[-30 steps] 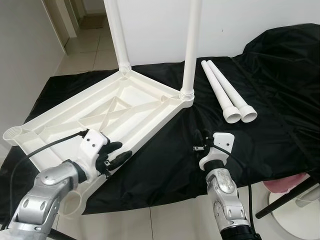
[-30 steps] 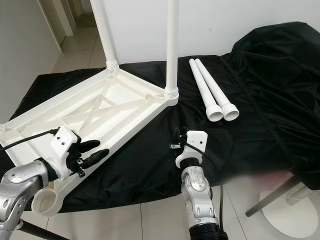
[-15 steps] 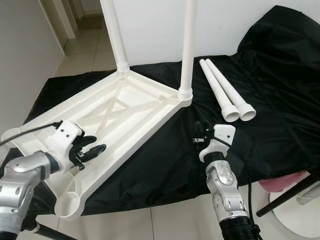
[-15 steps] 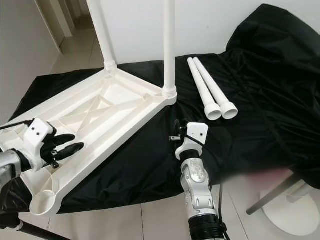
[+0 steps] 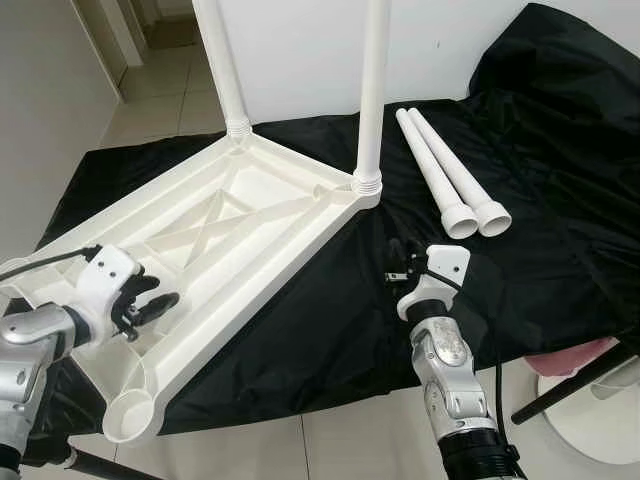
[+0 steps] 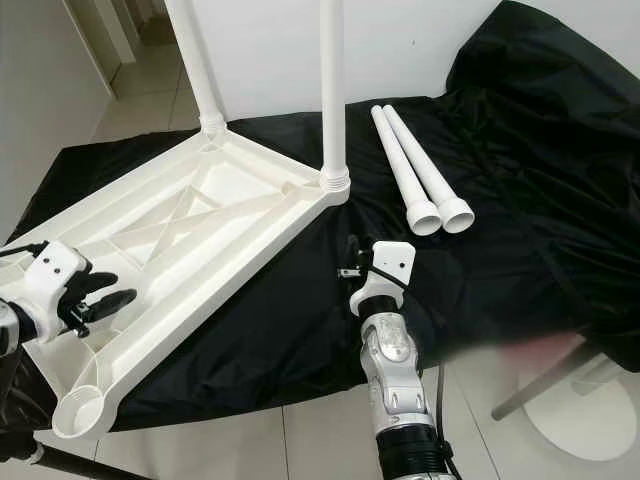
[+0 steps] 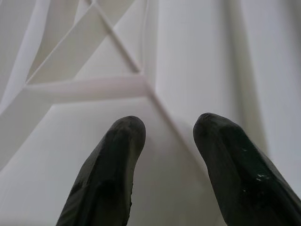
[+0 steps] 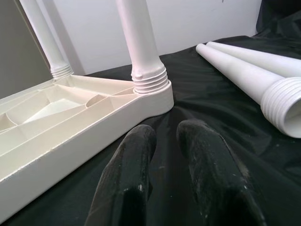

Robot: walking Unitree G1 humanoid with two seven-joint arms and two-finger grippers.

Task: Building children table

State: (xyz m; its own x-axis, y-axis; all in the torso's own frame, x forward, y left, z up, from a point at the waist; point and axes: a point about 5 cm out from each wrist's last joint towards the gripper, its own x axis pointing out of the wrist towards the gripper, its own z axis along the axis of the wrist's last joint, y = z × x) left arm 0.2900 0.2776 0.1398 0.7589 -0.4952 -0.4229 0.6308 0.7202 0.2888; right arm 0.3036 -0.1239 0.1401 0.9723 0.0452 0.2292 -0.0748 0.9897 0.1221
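black-draped counter: upturned tabletop has two far legs fitted; two loose legs remain. left end effector open, empty; right end effector slightly parted, empty.

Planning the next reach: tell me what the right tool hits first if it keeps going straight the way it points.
Likely the upright white leg in the white plastic tabletop's corner socket; depth is uncertain.

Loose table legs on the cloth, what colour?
White, both loose legs, lying side by side on the black cloth. Clearest in the left eye view.
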